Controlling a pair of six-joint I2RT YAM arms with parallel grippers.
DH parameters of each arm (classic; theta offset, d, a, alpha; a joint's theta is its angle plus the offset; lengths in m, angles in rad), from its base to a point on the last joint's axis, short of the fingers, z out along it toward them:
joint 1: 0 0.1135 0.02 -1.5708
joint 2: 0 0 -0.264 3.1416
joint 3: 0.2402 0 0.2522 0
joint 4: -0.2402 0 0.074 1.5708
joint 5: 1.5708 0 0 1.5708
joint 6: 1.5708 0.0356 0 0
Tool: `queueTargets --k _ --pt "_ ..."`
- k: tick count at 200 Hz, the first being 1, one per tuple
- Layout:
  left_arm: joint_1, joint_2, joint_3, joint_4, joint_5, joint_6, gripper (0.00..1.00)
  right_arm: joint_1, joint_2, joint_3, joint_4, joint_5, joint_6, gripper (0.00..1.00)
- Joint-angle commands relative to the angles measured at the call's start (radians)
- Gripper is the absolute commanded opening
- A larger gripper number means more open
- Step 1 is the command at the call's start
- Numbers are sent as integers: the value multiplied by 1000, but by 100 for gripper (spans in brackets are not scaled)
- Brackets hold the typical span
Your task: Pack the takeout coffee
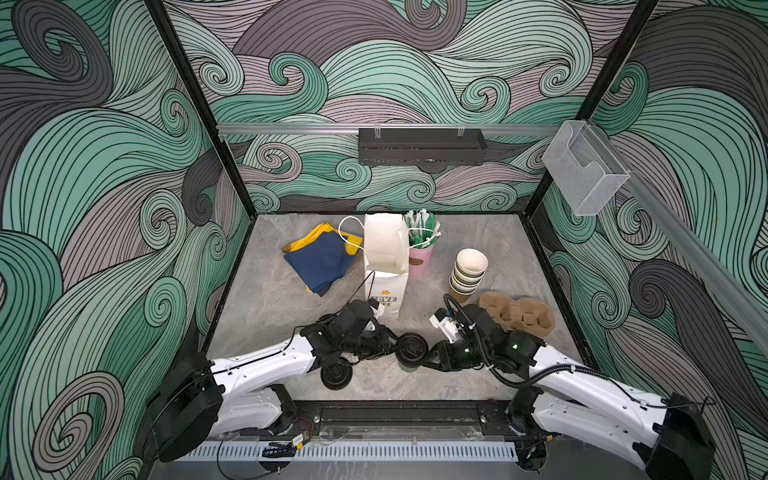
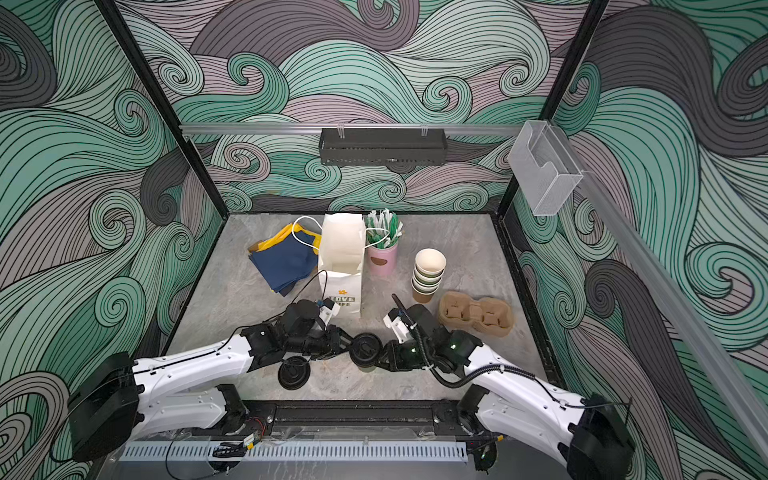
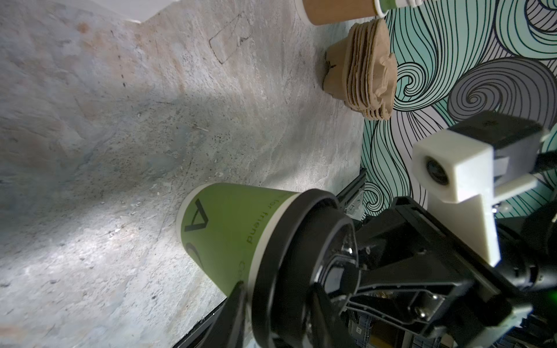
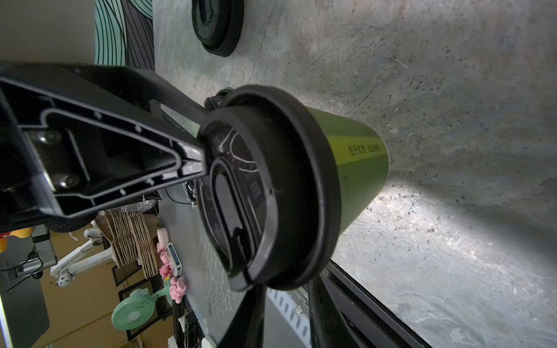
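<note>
One takeout coffee cup (image 1: 408, 366) (image 2: 365, 368), olive green with a black sip lid (image 1: 411, 347), stands upright at the table's front centre. From the left, my left gripper (image 1: 395, 348) (image 2: 351, 348) is shut on the lid's rim. In the left wrist view, one of its fingers lies under the rim against the cup (image 3: 223, 229) and the other on the lid's top, gripper (image 3: 277, 298). My right gripper (image 1: 428, 354) (image 2: 382, 354) comes in from the right. Its fingers pinch the lid (image 4: 271, 180) at its edge, gripper (image 4: 283, 298).
Loose black lids (image 1: 336, 373) lie front left of the cup. An open white paper bag (image 1: 384, 266) stands behind it. A stack of lidless cups (image 1: 467, 274) and brown pulp carriers (image 1: 517, 316) sit at the right. Folded napkins (image 1: 322, 257) and a pink cup of stirrers (image 1: 422, 249) are at the back.
</note>
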Motion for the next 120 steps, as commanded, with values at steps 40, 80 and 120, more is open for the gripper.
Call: queueTargets --k 40,80,120 --pt "-9 55 -24 -177 -52 27 33 6 93 -38 -185 221 8 21" --pt "-10 53 -20 -178 -51 28 33 13 86 -20 -168 193 16 23" --pt "-9 48 -20 -182 -52 27 33 14 -56 9 -76 171 67 30"
